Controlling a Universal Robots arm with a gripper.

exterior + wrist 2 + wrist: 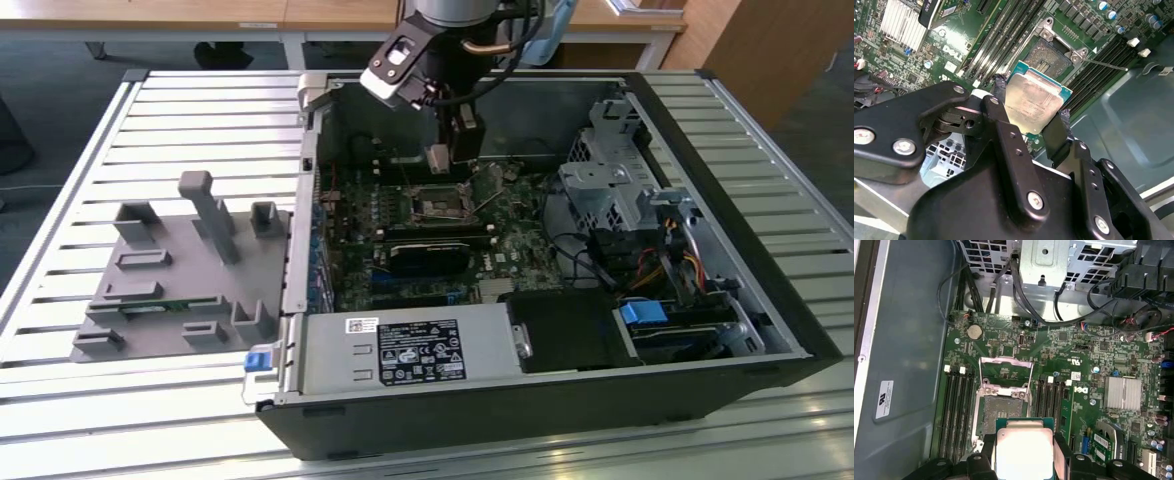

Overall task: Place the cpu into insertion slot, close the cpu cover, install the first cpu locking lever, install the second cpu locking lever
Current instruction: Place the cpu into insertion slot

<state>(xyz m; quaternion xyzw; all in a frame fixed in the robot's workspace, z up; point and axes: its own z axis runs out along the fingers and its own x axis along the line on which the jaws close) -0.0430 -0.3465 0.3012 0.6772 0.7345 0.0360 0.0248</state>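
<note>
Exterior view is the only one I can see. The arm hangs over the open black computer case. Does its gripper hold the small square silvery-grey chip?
Observer: Yes. In the second wrist view the gripper clamps the small thin square cpu, with its silvery-grey metal top, between two black fingers.
Operator: Is the socket on the green board empty?
Observer: Yes. In the first wrist view the square black insertion slot with its silver rim shows a bare dark centre; the cpu is not in it.
</note>
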